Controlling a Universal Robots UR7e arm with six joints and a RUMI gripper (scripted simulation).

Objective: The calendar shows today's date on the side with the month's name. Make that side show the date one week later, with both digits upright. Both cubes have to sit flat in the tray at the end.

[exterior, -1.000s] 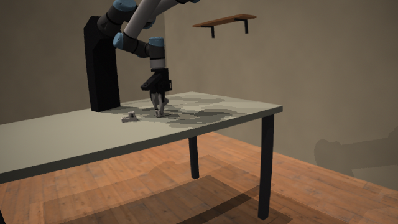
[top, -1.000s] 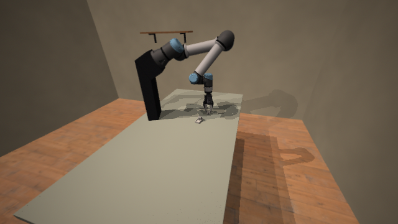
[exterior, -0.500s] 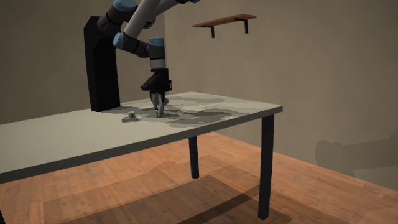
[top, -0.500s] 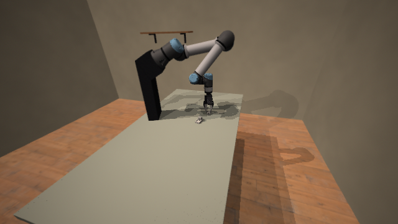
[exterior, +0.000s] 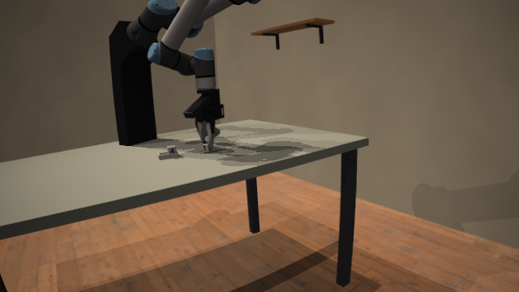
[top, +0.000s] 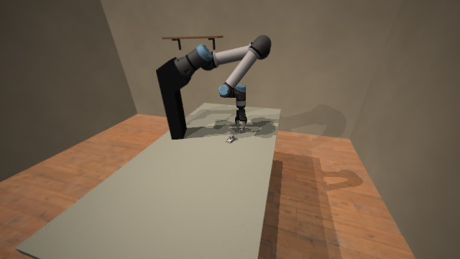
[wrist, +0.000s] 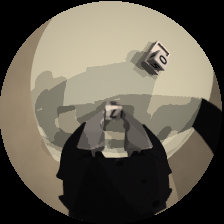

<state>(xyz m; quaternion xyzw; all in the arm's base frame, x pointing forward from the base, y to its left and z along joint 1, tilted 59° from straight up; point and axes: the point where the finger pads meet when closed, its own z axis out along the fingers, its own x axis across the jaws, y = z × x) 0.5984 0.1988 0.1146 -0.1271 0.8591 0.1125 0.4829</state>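
Note:
My gripper (exterior: 208, 143) points straight down and is shut on a small white digit cube (wrist: 113, 111), held low over the shadowed far part of the table; I cannot tell whether the cube touches the surface. It also shows in the top view (top: 241, 129). The small grey calendar tray (exterior: 169, 154) lies on the table a short way from the gripper, also seen in the top view (top: 230, 139). The other white cube (wrist: 155, 56) sits in the tray with dark digits on its faces. The digits are too small to read with certainty.
The black arm pedestal (top: 172, 97) stands at the table's far left. The table's right edge (top: 274, 151) runs close to the gripper. A wooden shelf (exterior: 293, 26) hangs on the back wall.

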